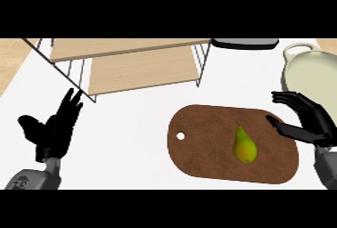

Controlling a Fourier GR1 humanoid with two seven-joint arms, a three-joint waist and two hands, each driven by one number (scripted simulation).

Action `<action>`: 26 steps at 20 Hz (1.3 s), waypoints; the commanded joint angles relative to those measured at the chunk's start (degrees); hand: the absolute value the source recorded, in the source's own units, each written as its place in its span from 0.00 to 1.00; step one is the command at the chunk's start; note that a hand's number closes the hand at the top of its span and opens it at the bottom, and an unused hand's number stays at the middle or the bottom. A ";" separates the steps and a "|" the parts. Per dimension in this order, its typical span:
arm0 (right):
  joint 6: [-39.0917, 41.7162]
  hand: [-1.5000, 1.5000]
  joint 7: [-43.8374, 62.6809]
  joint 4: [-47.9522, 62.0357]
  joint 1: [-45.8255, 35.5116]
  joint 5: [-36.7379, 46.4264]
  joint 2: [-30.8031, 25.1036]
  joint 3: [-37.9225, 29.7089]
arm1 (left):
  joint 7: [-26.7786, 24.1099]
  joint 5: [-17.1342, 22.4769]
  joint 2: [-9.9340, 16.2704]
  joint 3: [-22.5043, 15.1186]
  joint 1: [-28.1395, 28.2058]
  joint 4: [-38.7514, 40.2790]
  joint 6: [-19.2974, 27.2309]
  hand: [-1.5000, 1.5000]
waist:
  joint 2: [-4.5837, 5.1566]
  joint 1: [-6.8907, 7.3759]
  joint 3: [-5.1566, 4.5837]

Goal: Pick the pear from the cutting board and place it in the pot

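Kitchen counter — cutting board [211,133], pot [309,67], wire shelf [132,67].

Brown cutting board [217,151] at 5 o'clock on white counter [132,133]; pear [244,144] lies near board's middle, stem toward 12. Right hand [304,122] at 3 o'clock over board's right edge, fingers [289,99] relaxed, apart from pear. Cream pot [309,69] at 2 o'clock. Wire-and-wood shelf rack [135,64] at 11. Left hand [54,127] at 9, open, resting.
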 commanded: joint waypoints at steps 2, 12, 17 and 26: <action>6.77 0.00 -12.96 8.84 -1.12 -0.76 0.42 -2.57 | 0.62 -0.24 2.72 3.35 -5.81 -6.05 1.17 0.50 | -0.82 -0.85 0.69; 23.47 0.00 -5.73 13.48 -13.36 6.33 -10.27 4.44 | 2.03 -1.91 1.00 2.18 -6.88 -6.52 2.54 0.50 | -0.85 -1.27 0.34; 28.24 0.00 1.26 8.01 -17.20 13.03 -12.19 12.15 | 3.85 -2.54 2.07 1.69 -5.06 -9.44 2.63 0.50 | -1.39 -1.49 0.24; 33.76 0.00 9.79 3.11 -18.40 18.42 -9.56 18.48 | 7.00 -2.93 2.99 4.42 -7.99 -8.49 3.14 0.50 | -1.24 -2.69 0.30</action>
